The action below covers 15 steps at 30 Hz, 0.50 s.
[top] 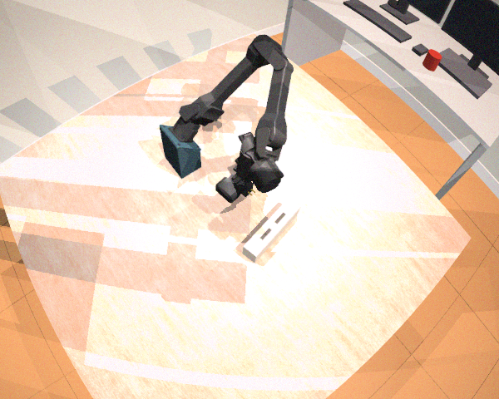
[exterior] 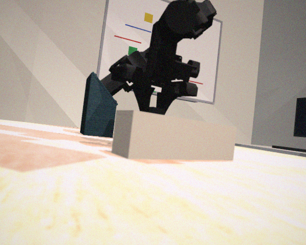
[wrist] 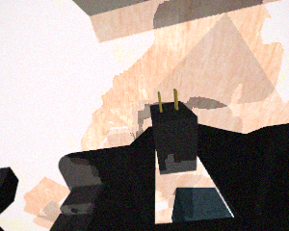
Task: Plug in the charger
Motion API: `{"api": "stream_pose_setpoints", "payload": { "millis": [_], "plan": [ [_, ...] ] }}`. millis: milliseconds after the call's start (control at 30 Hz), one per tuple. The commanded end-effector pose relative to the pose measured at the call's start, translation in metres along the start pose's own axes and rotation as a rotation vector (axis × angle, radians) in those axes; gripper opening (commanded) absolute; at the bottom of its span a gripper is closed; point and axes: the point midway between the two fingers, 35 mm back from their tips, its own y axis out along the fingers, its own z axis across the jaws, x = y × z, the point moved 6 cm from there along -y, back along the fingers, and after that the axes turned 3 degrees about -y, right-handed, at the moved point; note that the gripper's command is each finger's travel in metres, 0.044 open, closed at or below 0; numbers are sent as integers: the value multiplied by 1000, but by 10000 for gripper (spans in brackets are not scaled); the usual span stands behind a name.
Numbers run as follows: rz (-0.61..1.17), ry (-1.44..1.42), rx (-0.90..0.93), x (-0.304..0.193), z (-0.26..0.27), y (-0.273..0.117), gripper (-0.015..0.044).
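Observation:
The black charger [wrist: 175, 144] [exterior: 152, 108] stands between the fingers of my gripper [top: 247, 193] [wrist: 168, 128], which is shut on it. Its two brass prongs [top: 250, 192] [wrist: 168, 100] stick out past the fingertips, side by side, toward the top of the wrist view. The pale power strip [top: 256, 247] [exterior: 179, 138] lies on the table with two dark outlets in its top. In the top view the gripper is up and left of the strip, apart from it. In the exterior view the strip hides the lowest part of the fingertips, and the charger cannot be made out.
The teal arm base [top: 180, 152] [exterior: 99, 112] [wrist: 202, 204] stands behind the gripper. Patches of light and shadow cross the table [top: 155, 335]. A separate desk [top: 382, 56] with a red cup [top: 432, 60], keyboards and monitors stands beyond it. A whiteboard [exterior: 121, 13] hangs behind the arm.

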Motion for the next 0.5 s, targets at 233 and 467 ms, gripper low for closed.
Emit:
{"api": "stream_pose_setpoints", "payload": {
  "millis": [233, 467],
  "plan": [
    [-5, -24, 1, 16, -7, 22, 0],
    [-6, -26, 1, 21, -7, 22, 0]
  ]
}}
